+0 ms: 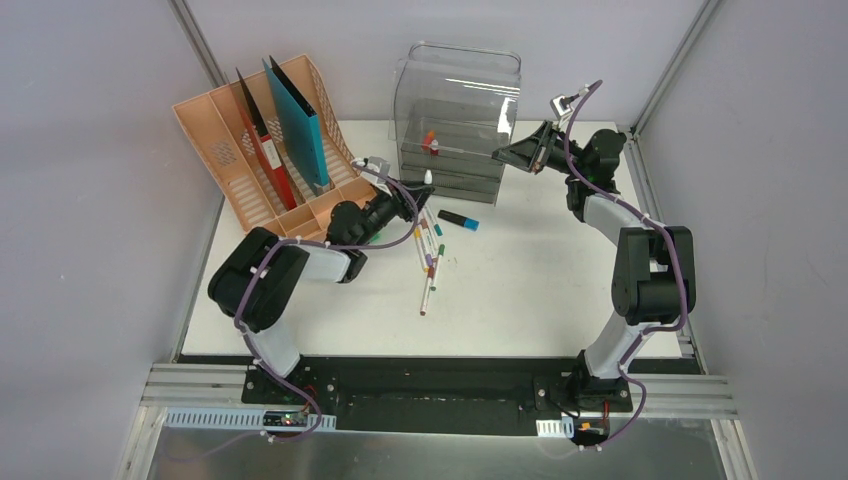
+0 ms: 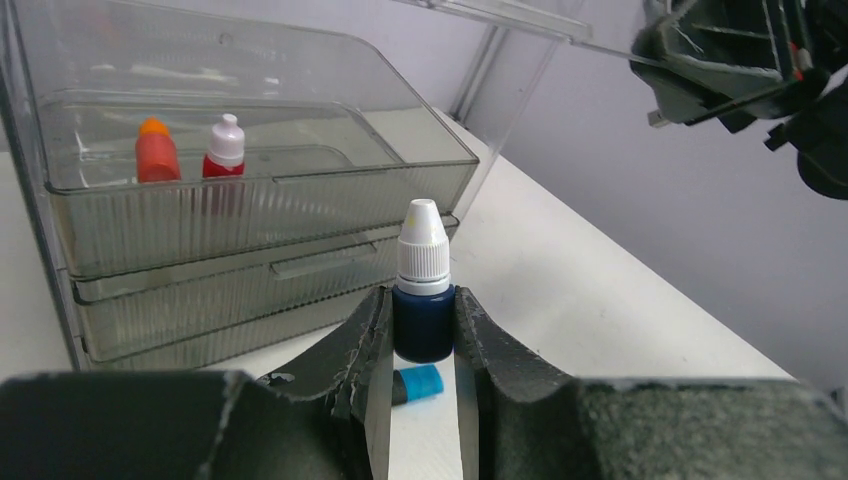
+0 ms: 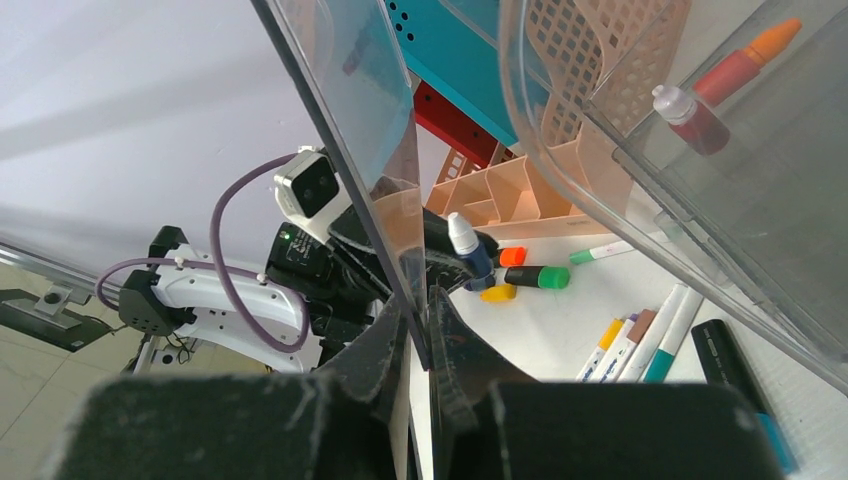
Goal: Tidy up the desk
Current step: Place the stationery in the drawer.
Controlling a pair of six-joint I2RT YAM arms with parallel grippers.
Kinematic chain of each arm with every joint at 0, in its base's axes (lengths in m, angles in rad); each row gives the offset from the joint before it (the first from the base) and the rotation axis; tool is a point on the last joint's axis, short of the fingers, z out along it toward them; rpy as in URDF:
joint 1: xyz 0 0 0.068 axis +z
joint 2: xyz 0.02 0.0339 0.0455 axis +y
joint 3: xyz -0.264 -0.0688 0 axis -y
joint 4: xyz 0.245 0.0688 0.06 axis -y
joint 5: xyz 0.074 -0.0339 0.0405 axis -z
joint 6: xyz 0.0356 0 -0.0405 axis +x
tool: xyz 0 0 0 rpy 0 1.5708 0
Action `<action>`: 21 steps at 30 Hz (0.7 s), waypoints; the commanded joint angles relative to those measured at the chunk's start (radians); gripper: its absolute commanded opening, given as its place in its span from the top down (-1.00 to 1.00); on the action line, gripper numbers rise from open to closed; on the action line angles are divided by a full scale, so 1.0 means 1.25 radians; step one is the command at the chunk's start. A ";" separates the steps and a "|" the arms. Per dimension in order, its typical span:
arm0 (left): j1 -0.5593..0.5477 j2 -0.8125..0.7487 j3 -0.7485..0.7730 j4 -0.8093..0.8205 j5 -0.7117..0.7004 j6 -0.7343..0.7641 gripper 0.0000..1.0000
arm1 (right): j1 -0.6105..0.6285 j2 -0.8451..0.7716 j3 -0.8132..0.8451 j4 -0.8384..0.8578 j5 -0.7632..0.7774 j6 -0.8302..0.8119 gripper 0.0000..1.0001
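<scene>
On the white desk [image 1: 540, 270] stands a clear grey drawer box [image 1: 455, 130]. My left gripper [image 1: 418, 190] is shut on a small dark blue bottle [image 2: 423, 325] with a white cap, held upright well above the desk in front of the box. My right gripper [image 1: 503, 153] is shut on the edge of the box's clear lid panel [image 3: 350, 120], which is lifted. An orange bottle [image 2: 157, 152] and a red bottle [image 2: 224, 148] stand in the top drawer.
Several markers [image 1: 430, 255] lie loose mid-desk, with a blue-capped black marker [image 1: 458, 220] beside them. A peach file rack [image 1: 270, 150] with red and teal folders stands at the back left. Highlighters [image 3: 535, 277] lie by the rack.
</scene>
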 commanded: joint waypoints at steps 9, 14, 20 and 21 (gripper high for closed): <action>0.011 0.110 0.100 0.122 -0.221 -0.081 1.00 | 0.015 -0.031 0.021 0.037 -0.025 0.067 0.88; 0.011 0.123 0.132 0.077 -0.306 -0.121 1.00 | 0.015 -0.036 0.020 0.047 -0.025 0.077 0.88; 0.011 0.137 0.191 0.005 -0.327 -0.165 1.00 | 0.015 -0.033 0.020 0.050 -0.025 0.078 0.88; 0.011 0.138 0.201 -0.017 -0.333 -0.177 1.00 | 0.015 -0.031 0.020 0.050 -0.025 0.077 0.88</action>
